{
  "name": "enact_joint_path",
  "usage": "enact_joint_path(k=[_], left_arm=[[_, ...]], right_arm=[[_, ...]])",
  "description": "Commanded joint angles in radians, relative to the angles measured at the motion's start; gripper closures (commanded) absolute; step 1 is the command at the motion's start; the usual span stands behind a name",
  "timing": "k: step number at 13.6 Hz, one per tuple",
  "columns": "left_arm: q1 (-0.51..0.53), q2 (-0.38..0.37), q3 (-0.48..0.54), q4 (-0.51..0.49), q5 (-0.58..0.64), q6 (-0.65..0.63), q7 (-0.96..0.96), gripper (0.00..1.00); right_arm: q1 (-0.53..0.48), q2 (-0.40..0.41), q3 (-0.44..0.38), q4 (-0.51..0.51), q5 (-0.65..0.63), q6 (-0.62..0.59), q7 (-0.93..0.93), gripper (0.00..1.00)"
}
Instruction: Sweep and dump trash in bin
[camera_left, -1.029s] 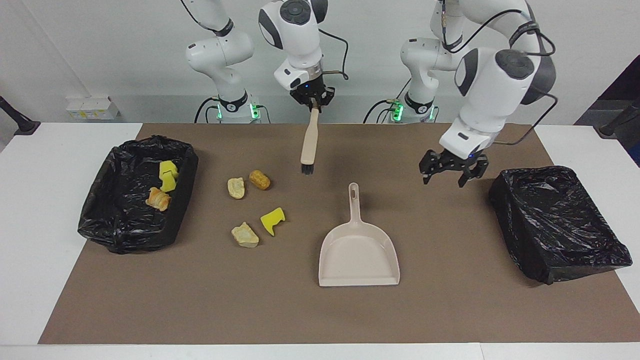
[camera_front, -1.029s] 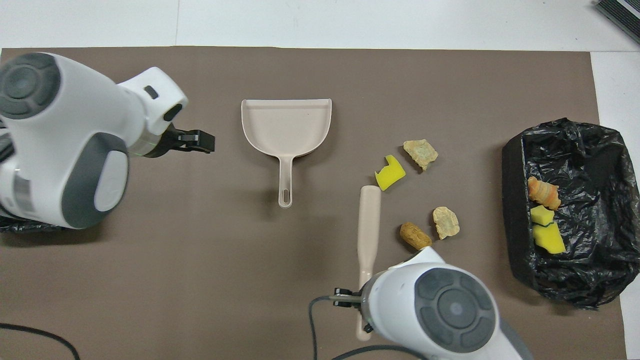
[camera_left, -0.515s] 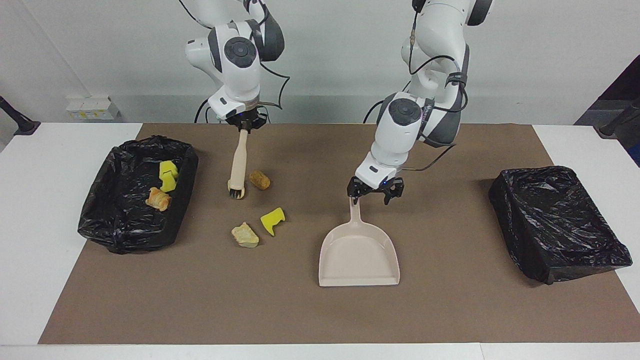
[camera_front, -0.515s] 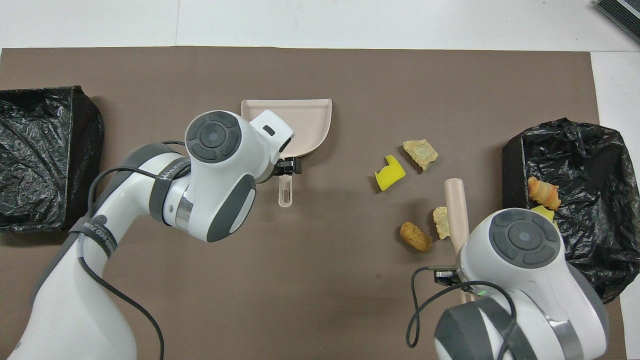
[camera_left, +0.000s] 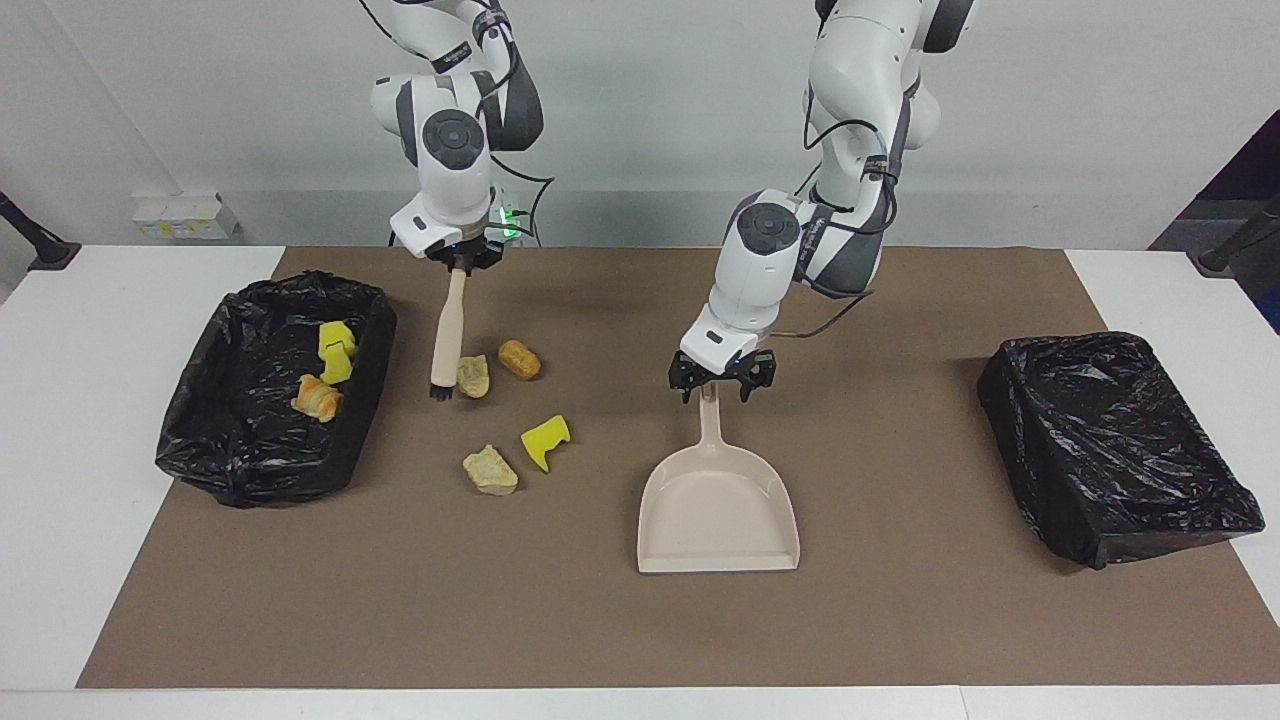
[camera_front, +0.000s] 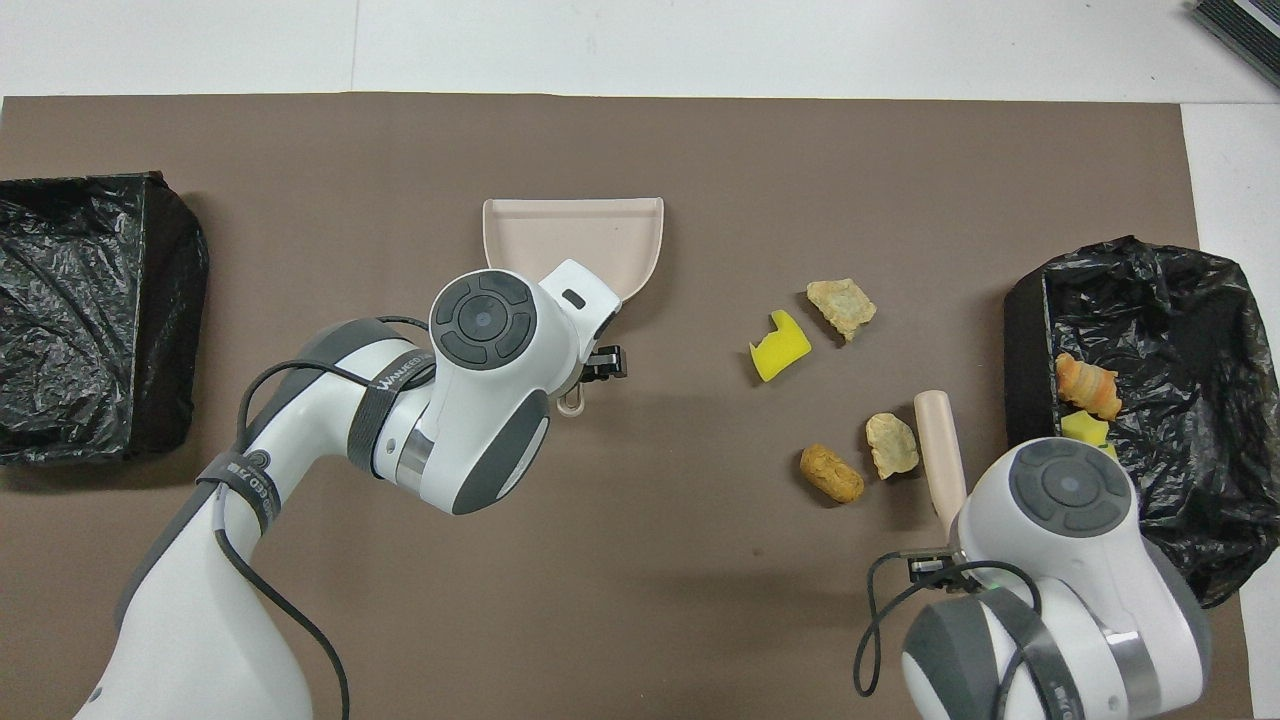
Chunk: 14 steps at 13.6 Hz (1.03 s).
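Trash (camera_left: 505, 415) lies scattered near the desk's right-arm end; we see our right claw (camera_left: 459, 256) has carried its gripped brush (camera_left: 446, 335) beside one piece, while the left claw (camera_left: 711, 385), wide, now straddles the dustpan (camera_left: 717, 510) handle.

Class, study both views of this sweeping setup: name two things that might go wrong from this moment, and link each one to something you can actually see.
1. The left gripper straddles the middle of the dustpan handle; a loose hold might let the pan tip or slip.
2. The right gripper holds the brush down beside a pale bread piece; a stroke could knock it and the brown roll wide of the pan.
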Motion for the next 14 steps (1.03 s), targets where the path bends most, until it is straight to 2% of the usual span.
enact_joint_path(k=[1, 2, 4, 7, 9, 10, 12, 14], left_arm=[[-0.027, -0.018, 0.016, -0.032, 0.007, 0.026, -0.016, 0.24], [-0.027, -0.018, 0.016, -0.032, 0.007, 0.026, -0.014, 0.43], [-0.024, -0.015, 0.016, -0.032, 0.006, 0.038, -0.004, 1.0], [-0.011, -0.014, 0.016, -0.03, 0.006, 0.05, 0.024, 1.0], [0.016, -0.018, 0.016, -0.021, 0.001, 0.034, 0.027, 1.0], [0.037, -0.03, 0.018, -0.021, 0.001, 0.017, 0.036, 1.0], [0.091, -0.043, 0.018, 0.009, 0.001, -0.07, 0.137, 1.0], [0.142, -0.049, 0.016, 0.042, 0.001, -0.19, 0.301, 1.0]], right_arm=[[0.021, 0.023, 0.012, -0.011, 0.069, 0.052, -0.026, 1.0], [0.021, 0.034, 0.013, -0.006, 0.132, 0.068, -0.028, 1.0], [0.024, 0.071, 0.015, 0.006, 0.213, 0.094, -0.026, 1.0], [0.067, 0.103, 0.015, 0.066, 0.285, 0.079, -0.016, 1.0], [0.095, 0.103, 0.012, 0.123, 0.275, 0.036, 0.018, 1.0], [0.084, 0.095, 0.007, 0.159, 0.252, -0.011, 0.003, 1.0], [0.064, 0.106, 0.007, 0.267, 0.128, -0.093, -0.034, 1.0], [0.061, 0.149, 0.007, 0.325, -0.01, -0.076, -0.122, 1.0]])
